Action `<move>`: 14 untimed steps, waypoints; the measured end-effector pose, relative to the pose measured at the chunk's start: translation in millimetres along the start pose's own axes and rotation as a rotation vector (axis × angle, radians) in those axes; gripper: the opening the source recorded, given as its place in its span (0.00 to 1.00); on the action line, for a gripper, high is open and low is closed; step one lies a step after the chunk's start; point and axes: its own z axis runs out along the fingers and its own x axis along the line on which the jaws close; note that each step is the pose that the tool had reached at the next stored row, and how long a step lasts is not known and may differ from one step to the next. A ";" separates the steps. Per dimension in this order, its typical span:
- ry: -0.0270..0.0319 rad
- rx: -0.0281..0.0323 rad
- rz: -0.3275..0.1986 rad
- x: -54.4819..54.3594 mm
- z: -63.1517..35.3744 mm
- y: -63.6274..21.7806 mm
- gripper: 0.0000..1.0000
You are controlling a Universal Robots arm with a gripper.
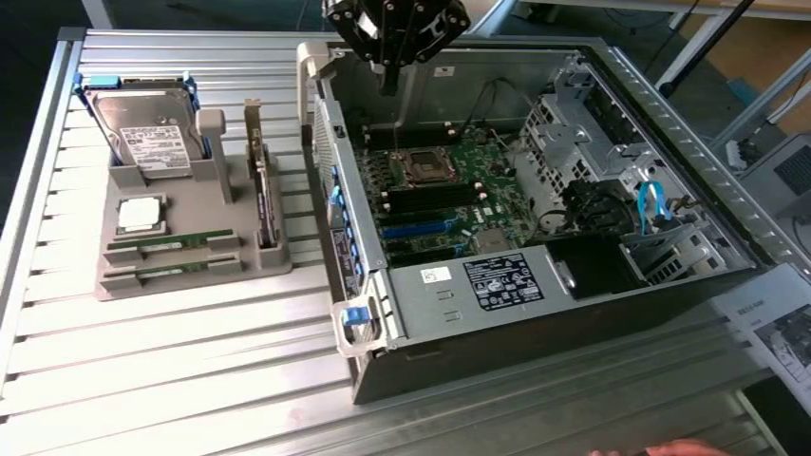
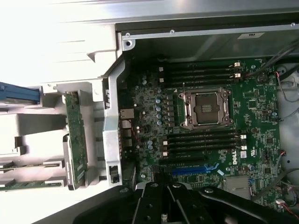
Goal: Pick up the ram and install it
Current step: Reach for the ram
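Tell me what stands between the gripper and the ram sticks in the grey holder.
In the exterior view, the computer's case wall and the upright expansion card stand between the gripper and the two ram sticks.

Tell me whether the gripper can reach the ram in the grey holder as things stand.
Probably yes. The ram sits in open-topped slots of the grey holder with nothing above it. The gripper hangs over the computer case, off to one side of the holder, and its fingers are shut.

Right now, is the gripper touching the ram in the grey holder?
Apart. The exterior view shows the gripper over the computer case, the ram in the grey holder beside it.
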 end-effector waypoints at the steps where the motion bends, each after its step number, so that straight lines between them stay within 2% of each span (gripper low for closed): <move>1: 0.0000 0.0000 0.000 1.6 -0.1 -0.1 0.10; 14: 0.0000 -0.0001 0.000 24.3 -0.6 -1.8 0.10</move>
